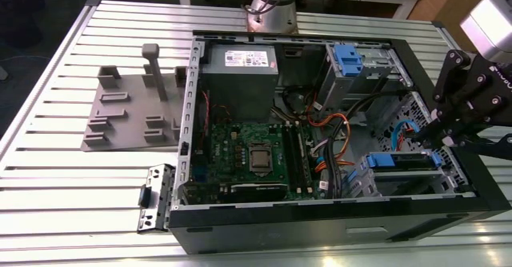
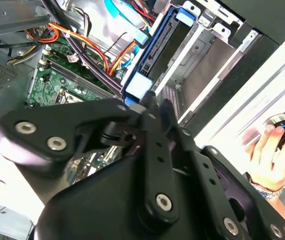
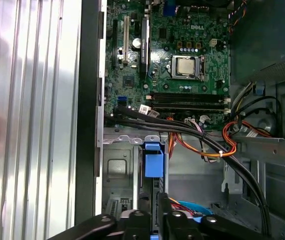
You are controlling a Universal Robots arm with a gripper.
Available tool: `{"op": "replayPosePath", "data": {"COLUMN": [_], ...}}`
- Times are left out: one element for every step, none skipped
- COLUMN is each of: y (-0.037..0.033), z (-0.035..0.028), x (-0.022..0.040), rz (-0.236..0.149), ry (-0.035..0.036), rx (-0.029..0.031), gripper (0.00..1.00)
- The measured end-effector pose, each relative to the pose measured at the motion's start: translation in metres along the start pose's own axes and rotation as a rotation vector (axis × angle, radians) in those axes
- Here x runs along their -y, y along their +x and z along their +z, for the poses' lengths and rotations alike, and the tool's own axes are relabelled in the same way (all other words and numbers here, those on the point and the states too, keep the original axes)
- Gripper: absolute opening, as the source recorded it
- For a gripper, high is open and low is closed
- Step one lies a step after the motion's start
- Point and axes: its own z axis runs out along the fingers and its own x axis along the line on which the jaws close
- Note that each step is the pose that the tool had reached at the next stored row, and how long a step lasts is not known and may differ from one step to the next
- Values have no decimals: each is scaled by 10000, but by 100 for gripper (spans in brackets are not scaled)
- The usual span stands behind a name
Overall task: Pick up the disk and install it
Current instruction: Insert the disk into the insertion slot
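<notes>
— Toward four o'clock inside the open black metal computer case in the exterior view, what is sitting there?

— The flat rectangular disk framed by a blue plastic carrier bracket is lying in the grey metal bay, well apart from the green motherboard at about eight o'clock.

— How is it looking up close?

— In the second wrist view it is showing a dark narrow edge, blue plastic running along it. In the first wrist view its blue tab is facing the camera.

— And the black gripper?

— It is hovering just beside the disk, at about three o'clock of the case. It is only slightly open, and I cannot tell whether it is gripping anything.

— Anyone nearby?

— A person's hand is resting outside the case.
</notes>
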Motion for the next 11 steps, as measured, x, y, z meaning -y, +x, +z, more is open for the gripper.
{"op": "replayPosePath", "data": {"y": [0,0,0,0,0,0,0,0,0,0,0], "z": [0,1,1,2,2,2,3,3,4,4,4], "x": [0,0,0,0,0,0,0,0,0,0,0], "rz": [0,0,0,0,0,0,0,0,0,0,0], "ry": [0,0,0,0,0,0,0,0,0,0,0], "rx": [0,0,0,0,0,0,0,0,0,0,1], "gripper": [18,12,12,10,10,10,10,10,10,10,10]}}
